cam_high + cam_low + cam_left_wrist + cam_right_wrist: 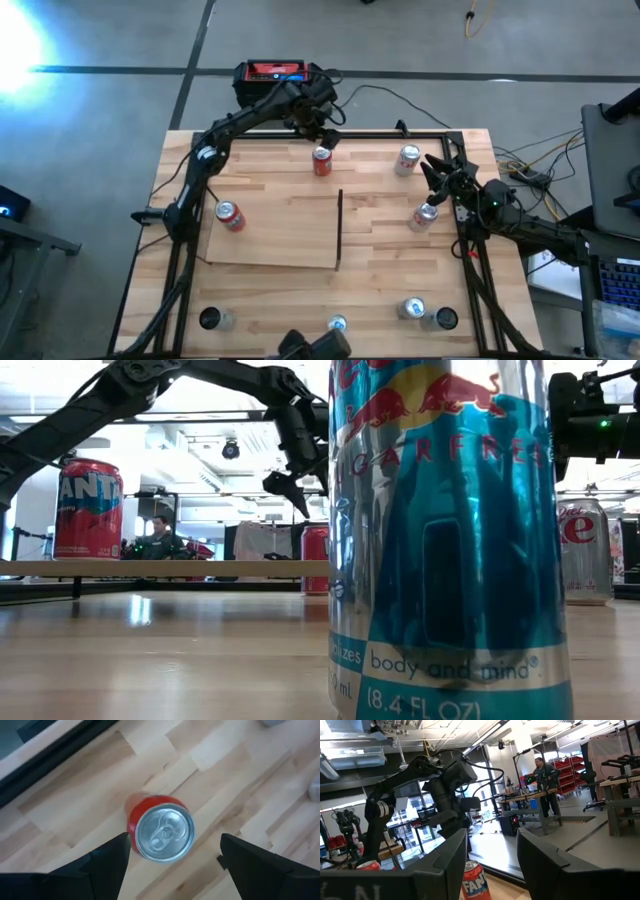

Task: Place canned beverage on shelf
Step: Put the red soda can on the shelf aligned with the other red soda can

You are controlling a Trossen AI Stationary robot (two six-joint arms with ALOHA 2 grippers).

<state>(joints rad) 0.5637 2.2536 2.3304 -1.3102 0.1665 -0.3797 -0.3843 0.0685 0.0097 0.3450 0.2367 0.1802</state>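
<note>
Red can [322, 160] stands upright, long axis vertical, beneath the left gripper [325, 135], whose spread fingers [107, 862] flank it without touching. Another red can [230, 215] stands on the shelf [290, 235]; the right gripper [437, 168], fingers partly open, waits beside a silver can [426, 215].

**Workshop Room Behind the Table**

A grey concrete floor [100, 40], crossed by dark seam lines, is seen around the table. Beyond it, workbenches [530, 796], red storage bins [568, 774] and ceiling ductwork [350, 755] are shown. A person [544, 775] is seen standing at one bench.

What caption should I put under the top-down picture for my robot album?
Left claw hovers open above a red can near the table's far edge, while another red can stands on the shelf.
</note>
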